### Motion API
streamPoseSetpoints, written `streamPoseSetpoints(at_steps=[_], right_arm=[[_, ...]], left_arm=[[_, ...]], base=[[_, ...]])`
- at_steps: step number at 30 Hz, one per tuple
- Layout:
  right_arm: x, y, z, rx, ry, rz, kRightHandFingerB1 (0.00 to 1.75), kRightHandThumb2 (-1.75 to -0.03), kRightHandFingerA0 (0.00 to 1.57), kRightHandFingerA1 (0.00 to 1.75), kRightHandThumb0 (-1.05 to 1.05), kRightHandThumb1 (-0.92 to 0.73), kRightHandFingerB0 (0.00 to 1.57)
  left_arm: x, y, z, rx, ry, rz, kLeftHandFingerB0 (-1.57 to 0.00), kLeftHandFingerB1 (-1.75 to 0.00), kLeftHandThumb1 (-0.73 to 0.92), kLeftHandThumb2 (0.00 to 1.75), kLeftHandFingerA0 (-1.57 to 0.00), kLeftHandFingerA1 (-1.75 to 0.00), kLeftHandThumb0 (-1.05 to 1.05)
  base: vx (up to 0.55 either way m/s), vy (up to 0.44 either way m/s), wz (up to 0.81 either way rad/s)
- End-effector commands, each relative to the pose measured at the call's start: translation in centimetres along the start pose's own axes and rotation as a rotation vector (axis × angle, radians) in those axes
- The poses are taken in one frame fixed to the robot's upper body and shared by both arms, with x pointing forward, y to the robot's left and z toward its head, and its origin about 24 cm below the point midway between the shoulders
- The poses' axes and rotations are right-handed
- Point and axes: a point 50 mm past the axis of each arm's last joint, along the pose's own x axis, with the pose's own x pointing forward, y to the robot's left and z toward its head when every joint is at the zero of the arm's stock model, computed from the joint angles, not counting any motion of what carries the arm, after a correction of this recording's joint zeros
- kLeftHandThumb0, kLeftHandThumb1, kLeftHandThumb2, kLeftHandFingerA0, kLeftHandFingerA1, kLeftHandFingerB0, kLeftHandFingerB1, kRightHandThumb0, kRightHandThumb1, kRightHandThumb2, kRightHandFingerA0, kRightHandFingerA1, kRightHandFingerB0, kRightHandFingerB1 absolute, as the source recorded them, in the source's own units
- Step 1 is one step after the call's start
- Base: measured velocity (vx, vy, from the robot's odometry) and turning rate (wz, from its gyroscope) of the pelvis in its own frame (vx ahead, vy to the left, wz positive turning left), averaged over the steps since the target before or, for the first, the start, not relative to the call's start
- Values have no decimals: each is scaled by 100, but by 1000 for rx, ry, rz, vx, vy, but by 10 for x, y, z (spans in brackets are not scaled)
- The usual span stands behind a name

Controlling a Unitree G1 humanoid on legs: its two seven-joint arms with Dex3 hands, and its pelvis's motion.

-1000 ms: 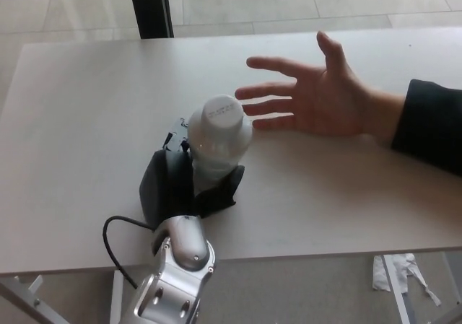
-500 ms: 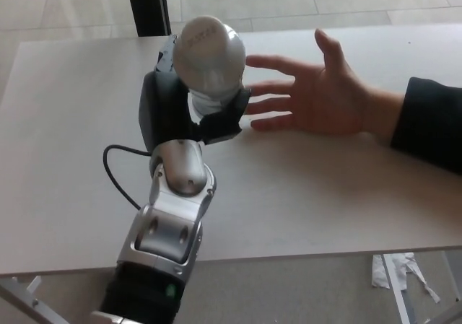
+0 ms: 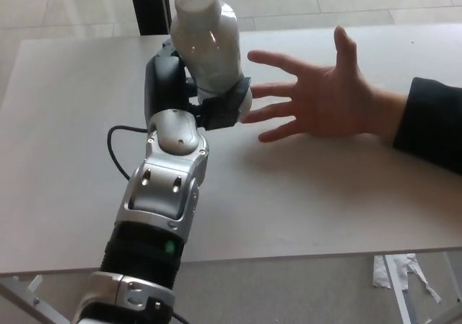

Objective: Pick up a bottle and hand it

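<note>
Table [image 3: 303,194] | left hand [image 3: 180,97] grips white bottle [image 3: 206,39] | person's hand [image 3: 317,97] open

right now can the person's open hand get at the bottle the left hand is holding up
Probably yes. The person's hand is open, palm up, fingertips just beside the bottle, and nothing stands between them. The left hand grips only the bottle's lower part, leaving the upper body free to take.

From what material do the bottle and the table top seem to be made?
The white, semi-translucent bottle in the robot's left hand looks like plastic: glossy highlights, light passing through its side. The pale grey table top has a matte, even surface, probably laminate or painted board; the picture cannot settle which.
</note>
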Motion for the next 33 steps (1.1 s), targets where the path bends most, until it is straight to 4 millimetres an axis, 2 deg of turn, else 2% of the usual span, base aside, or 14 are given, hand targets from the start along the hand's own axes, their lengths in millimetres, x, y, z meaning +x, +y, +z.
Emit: streamPoseSetpoints(at_steps=[1,8,9,11,13,18,22,24,26,27,28,29,32,33], right_arm=[[4,-9,11,-65,-22,-43,56,-58,108,121,-62,-59,47],[6,-5,16,-69,-33,-30,56,-59,97,113,-62,-59,47],[6,-4,15,-81,-32,-29,57,-58,92,108,-64,-60,47],[5,-2,15,-28,-55,15,60,-59,106,139,-61,-58,43],[5,1,17,-26,-61,24,64,-59,110,144,-66,-55,43],[5,2,18,10,-80,31,63,-59,95,141,-65,-55,44],[5,3,18,6,-81,21,63,-61,96,154,-67,-54,42],[5,2,18,5,-84,29,62,-61,95,154,-66,-55,40],[5,3,18,17,-91,31,63,-61,91,147,-65,-55,40],[4,3,18,13,-94,34,62,-60,96,146,-65,-56,40],[4,3,17,8,-97,37,63,-60,94,143,-66,-56,40],[4,3,17,10,-93,33,65,-86,107,131,-69,-40,39],[4,5,18,22,-88,24,61,-59,99,140,-64,-56,42],[4,5,19,11,-93,23,64,-86,110,127,-66,-42,37]], left_arm=[[-1,-37,30,-47,69,-146,-71,-158,58,99,-94,-175,-22],[-9,-68,56,-156,79,-168,-70,-141,69,84,-114,-174,-24],[-11,-77,60,-125,76,-190,-63,-129,77,69,-93,-174,-32],[-18,-91,66,-147,70,-225,-75,-109,60,99,-119,-138,-38],[-23,-100,72,-115,48,-256,-55,-140,72,75,-83,-175,-25],[-26,-107,94,-60,-13,-259,-56,-82,78,68,-66,-147,-29],[-27,-108,120,-90,-58,-255,-62,-130,75,66,-85,-168,-27],[-28,-109,127,-102,-63,-256,-46,-97,73,68,-81,-151,-32],[-31,-111,135,-56,-104,-263,-67,-132,73,69,-92,-156,-28],[-32,-112,138,-80,-128,-283,-85,-110,54,97,-122,-135,-32],[-34,-114,142,-68,-139,-286,-65,-129,73,65,-89,-173,-28],[-37,-117,145,-65,-139,-292,-65,-128,73,66,-72,-156,-36],[-41,-124,144,-116,-120,-310,-65,-138,75,68,-77,-162,-34],[-42,-125,144,-123,-116,-314,-63,-133,75,66,-77,-164,-32]], base=[[0,0,0],[0,0,0],[0,0,0],[0,0,0],[0,0,0],[0,0,0],[0,0,0],[0,0,0],[0,0,0],[0,0,0],[0,0,0],[0,0,0],[0,0,0],[0,0,0]])
